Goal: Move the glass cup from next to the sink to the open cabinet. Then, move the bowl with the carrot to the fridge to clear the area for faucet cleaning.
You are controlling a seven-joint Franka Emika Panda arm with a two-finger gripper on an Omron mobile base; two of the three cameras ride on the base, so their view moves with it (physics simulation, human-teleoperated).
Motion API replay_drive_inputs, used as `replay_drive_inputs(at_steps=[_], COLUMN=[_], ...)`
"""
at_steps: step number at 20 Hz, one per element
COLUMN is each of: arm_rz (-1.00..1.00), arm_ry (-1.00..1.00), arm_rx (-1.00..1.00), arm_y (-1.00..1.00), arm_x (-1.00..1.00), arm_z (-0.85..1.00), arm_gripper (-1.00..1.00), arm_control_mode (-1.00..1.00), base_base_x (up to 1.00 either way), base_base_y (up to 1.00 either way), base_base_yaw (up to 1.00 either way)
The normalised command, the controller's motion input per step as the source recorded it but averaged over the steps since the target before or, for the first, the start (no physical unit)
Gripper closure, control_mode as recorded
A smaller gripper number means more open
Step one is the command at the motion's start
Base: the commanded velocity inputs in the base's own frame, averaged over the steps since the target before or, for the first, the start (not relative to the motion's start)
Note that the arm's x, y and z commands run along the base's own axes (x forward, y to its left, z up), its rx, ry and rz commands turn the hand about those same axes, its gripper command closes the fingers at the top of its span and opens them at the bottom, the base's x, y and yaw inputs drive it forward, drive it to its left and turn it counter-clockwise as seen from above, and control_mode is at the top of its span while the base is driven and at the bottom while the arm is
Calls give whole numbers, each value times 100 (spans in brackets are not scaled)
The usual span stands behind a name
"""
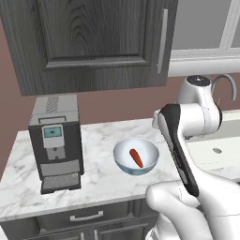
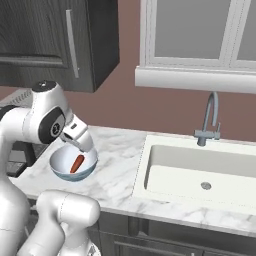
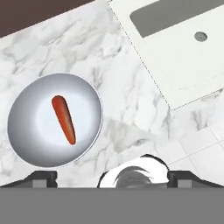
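One bowl holding a carrot sits on the marble counter in the left base view, left of the arm's forearm, which hides the gripper here. A coffee machine stands further left under a dark wall cabinet. The faucet is partly hidden behind the arm's upper joint.

Right base view: the gripper hangs just above the bowl's far rim, its fingers too small to resolve. The carrot lies below it, inside the bowl. The sink and the faucet lie together to the right of the bowl, below a window. The arm hides part of the bowl's far rim.

Hand view: both fingertips stand at the frame's opposite sides, so the gripper is spread fully and holds nothing. The bowl lies ahead of the one fingertip, the carrot at its centre. The sink is cut off at the upper edge.
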Motion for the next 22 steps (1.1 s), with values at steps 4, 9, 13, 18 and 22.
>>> replay_drive_inputs(at_steps=[4,9,13,18,22], arm_rz=[22,16,5,0,0], arm_ry=[23,9,0,1,1], arm_rx=[0,8,12,7,0], arm_y=[0,-15,-7,0,1], arm_x=[24,24,72,78,71], arm_z=[-73,-62,-42,-32,-25], arm_gripper=[-100,-100,-100,-100,-100], arm_control_mode=[-100,-100,-100,-100,-100], base_base_x=[0,0,0,0,0], base_base_y=[0,0,0,0,0], base_base_yaw=[0,0,0,0,0])
